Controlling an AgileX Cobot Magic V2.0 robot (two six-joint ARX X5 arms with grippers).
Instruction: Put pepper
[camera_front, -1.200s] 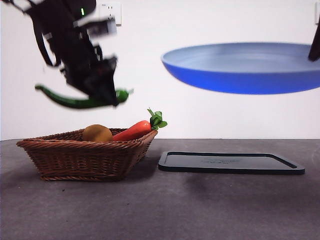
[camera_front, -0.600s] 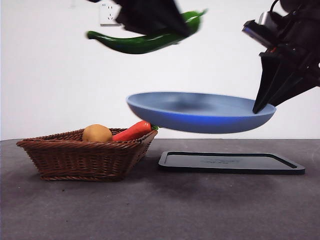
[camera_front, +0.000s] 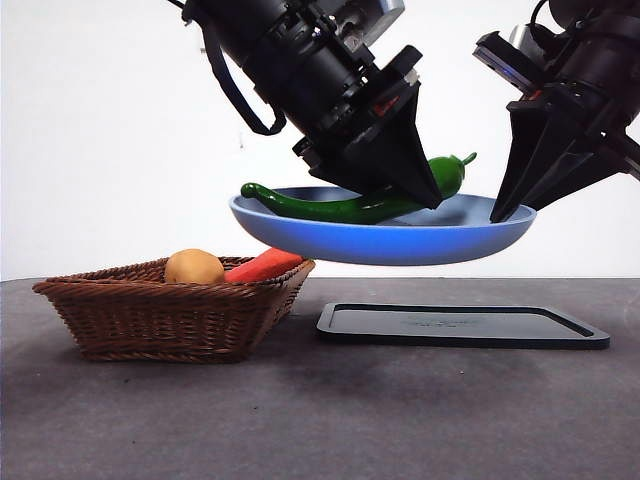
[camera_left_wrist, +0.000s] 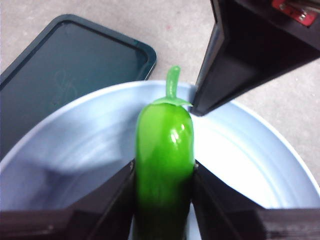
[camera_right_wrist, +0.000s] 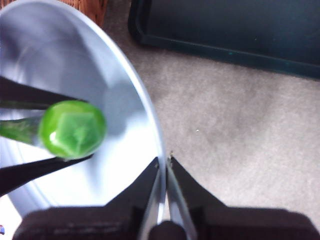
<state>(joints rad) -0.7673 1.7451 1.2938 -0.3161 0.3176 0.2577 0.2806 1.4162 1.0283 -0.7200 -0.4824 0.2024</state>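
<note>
Gripping the pepper (camera_front: 330, 208) between its jaws, the left gripper (camera_left_wrist: 164, 187) is lowering it into the blue plate (camera_front: 400, 245). The right gripper (camera_right_wrist: 163, 172) is pinching the plate's right rim, holding it above the table; the pepper's release is still remaining.

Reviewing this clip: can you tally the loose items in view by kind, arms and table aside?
Pepper: 1
Carrot: 1
Round yellow-orange fruit: 1
Blue plate: 1
Wicker basket: 1
Dark tray: 1
Total: 6
</note>
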